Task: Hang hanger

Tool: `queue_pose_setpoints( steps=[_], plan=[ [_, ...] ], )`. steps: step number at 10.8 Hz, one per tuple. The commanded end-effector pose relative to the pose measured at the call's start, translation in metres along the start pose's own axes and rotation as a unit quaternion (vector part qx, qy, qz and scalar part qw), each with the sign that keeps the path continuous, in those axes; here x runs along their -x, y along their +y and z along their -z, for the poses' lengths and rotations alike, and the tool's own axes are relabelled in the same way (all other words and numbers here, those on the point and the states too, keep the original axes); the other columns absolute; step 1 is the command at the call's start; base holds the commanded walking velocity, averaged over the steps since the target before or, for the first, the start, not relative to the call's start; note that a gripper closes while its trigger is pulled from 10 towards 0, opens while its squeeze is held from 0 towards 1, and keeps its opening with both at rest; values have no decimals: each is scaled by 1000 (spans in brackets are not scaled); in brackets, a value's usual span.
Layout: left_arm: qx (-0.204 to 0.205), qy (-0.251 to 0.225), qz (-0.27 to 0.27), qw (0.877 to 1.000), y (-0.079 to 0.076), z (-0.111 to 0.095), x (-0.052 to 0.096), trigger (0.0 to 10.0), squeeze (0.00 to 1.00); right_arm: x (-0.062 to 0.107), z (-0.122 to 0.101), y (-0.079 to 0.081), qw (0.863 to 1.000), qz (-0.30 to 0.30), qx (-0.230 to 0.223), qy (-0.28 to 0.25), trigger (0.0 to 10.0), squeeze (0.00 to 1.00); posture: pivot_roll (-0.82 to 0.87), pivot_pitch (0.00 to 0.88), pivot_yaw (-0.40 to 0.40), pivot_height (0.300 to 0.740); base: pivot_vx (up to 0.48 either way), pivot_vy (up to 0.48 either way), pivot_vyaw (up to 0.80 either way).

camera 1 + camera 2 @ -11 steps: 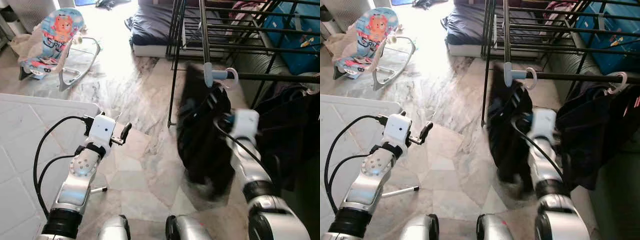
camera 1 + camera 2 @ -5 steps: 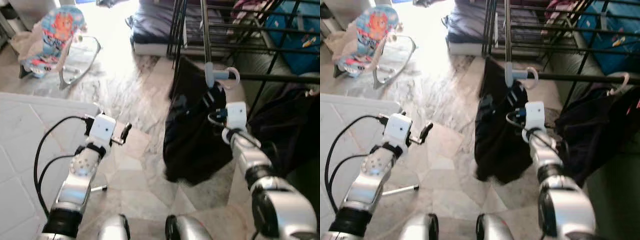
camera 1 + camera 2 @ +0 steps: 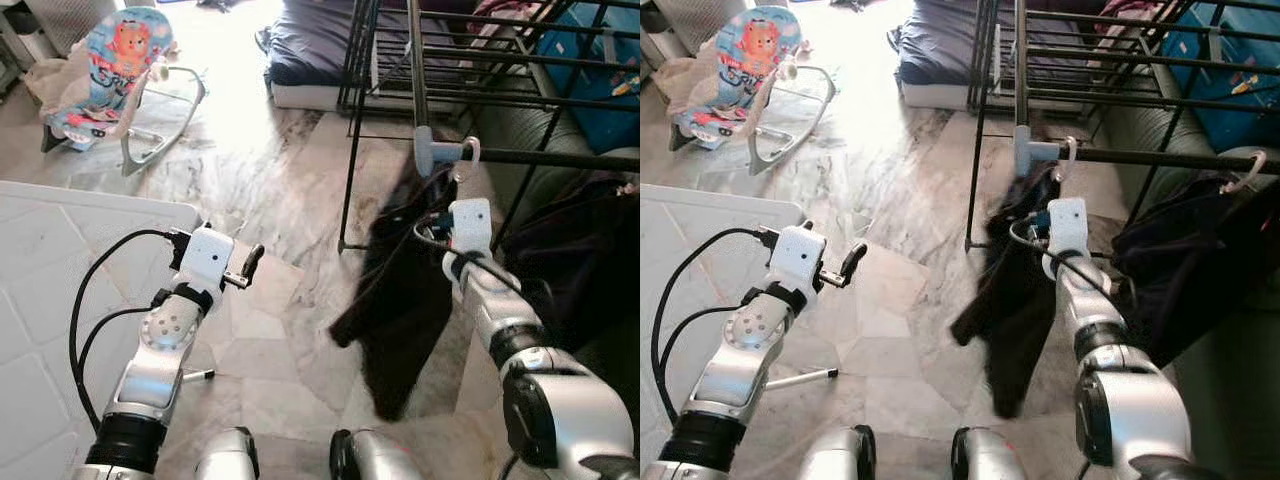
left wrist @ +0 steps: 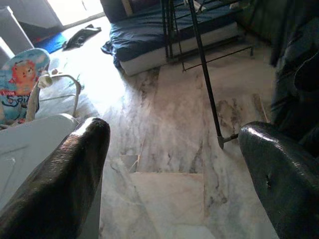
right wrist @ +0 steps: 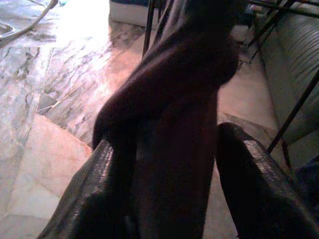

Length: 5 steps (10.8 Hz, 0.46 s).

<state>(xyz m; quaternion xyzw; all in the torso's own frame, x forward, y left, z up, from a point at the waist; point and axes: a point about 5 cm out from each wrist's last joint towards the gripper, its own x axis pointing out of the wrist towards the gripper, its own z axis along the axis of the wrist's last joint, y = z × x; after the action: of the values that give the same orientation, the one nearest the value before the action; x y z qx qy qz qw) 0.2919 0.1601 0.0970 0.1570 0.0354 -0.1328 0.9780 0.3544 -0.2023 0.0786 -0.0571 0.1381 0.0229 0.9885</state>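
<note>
A white hanger hook [image 3: 468,151] sits over the dark rail [image 3: 560,158] of the drying rack, next to the rail's grey joint. From it hangs a black garment [image 3: 400,300], twisted, with its lower end near the floor. My right wrist [image 3: 470,224] is raised just under the hook, against the garment. In the right wrist view my right gripper [image 5: 169,139] has its fingers apart with the dark cloth [image 5: 174,99] running between them. My left gripper [image 3: 250,266] is held up over the floor, open and empty, as the left wrist view [image 4: 169,164] also shows.
More dark clothes [image 3: 585,250] hang on the same rail at the right. The rack's thin leg [image 3: 350,170] stands on the marble floor. A white panel [image 3: 60,300] lies at my left. A baby bouncer [image 3: 105,70] and a mattress [image 3: 310,50] are farther back.
My right arm moved a little sideways beside the garment, staying at about the same height. The black garment has swung and drawn in from a wide shape to a narrow twisted one. The left arm is still.
</note>
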Motion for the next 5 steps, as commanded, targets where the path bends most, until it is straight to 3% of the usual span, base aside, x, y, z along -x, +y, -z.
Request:
queue_pose_setpoints(
  steps=[1, 5],
  plan=[
    [-2, 12, 8, 1000, -3, 3, -1, 10000, 0, 4, 12, -1, 1000, 6, -9, 12, 0, 0, 16, 151, -45, 740, 0, 0, 0],
    [-3, 14, 10, 1000, -3, 4, -2, 10000, 0, 9, 19, -6, 999, 41, -25, 0, 0, 0, 16, 146, -44, 740, 0, 0, 0]
  ],
)
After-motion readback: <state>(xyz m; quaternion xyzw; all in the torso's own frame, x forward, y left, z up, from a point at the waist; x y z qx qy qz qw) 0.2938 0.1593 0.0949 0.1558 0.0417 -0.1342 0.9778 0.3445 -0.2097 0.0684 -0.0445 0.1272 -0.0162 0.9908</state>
